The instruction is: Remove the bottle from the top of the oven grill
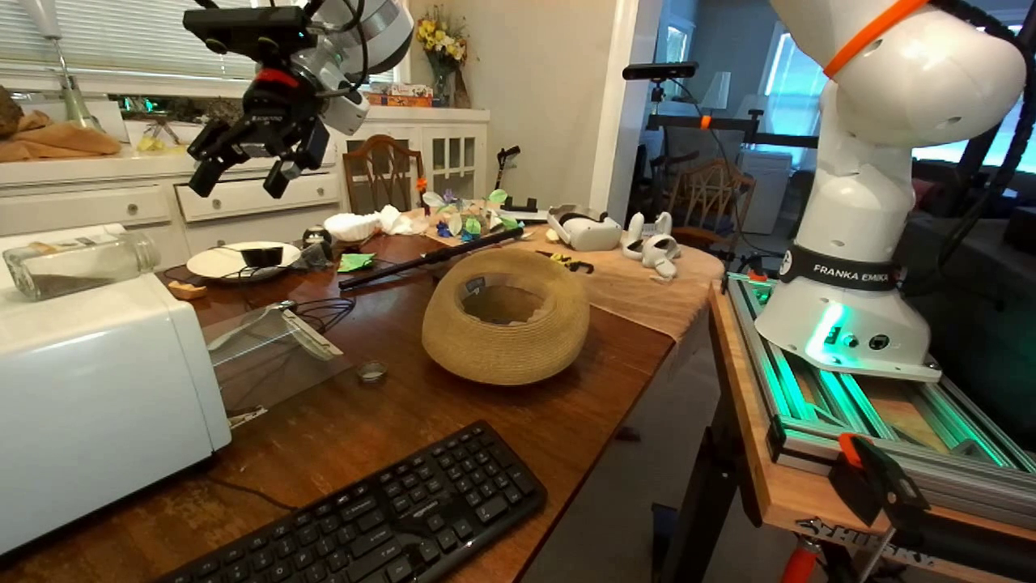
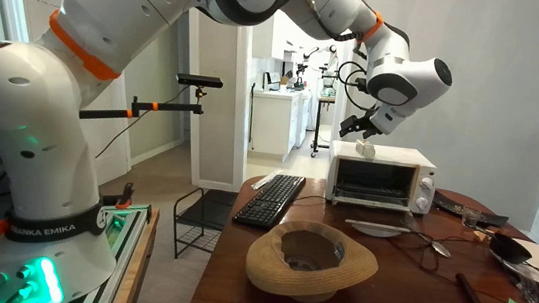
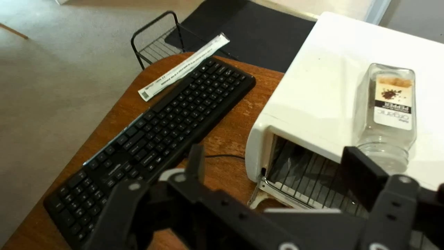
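Well apart, the fingers (image 3: 364, 175), higher than the bottle (image 3: 386, 111) on its side atop the oven grill (image 3: 322, 86).

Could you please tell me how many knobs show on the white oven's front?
2: the upper knob and, below it, the lower knob, both on the front of the white oven, at its right end in an exterior view.

In an exterior view, sight is crossing the table (image 1: 324, 437) from close beside the oven grill (image 1: 97, 405); in the other exterior view, it is facing the oven grill past the hat (image 2: 303, 280). The wrist view is looking down past the gripper (image 3: 279, 167).
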{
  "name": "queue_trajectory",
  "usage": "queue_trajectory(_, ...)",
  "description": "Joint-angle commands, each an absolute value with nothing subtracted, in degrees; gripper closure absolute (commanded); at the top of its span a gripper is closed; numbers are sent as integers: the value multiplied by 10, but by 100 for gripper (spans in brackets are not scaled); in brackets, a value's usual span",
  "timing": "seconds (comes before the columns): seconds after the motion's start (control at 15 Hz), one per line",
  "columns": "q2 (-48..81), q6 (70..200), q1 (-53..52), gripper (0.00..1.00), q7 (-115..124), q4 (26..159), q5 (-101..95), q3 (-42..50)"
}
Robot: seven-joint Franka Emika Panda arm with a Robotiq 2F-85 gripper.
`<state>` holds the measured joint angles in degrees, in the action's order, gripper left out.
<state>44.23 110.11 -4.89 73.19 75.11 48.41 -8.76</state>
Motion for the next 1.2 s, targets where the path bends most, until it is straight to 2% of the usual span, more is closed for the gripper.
queue_trajectory(0.0, 494, 1065, -32, 0, 740, 721, 556, -102)
queue_trajectory(0.8, 564, 989, -40, 0, 698, 665, 679, -119)
queue_trajectory(1.13, 567, 1064, -66, 0, 666, 663, 704, -108)
